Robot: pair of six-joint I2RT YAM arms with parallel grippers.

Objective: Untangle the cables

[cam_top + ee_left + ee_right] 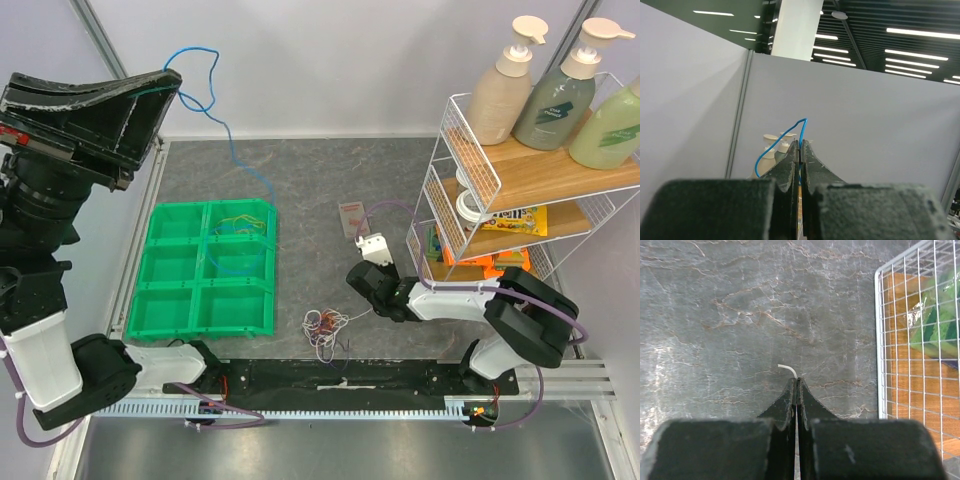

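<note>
Top external: cables [322, 325], seemingly marbled table [300, 170]

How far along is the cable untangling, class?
Done: a yellow cable lies in the green tray. In hand: the left tool, raised, grips the blue cable, which trails down to that tray; the right tool pinches a white cable. Left: the knotted bundle on the table.

Left arm [40, 190] raised high, right arm [450, 298] stretched low, both with jaws pressed together.
</note>
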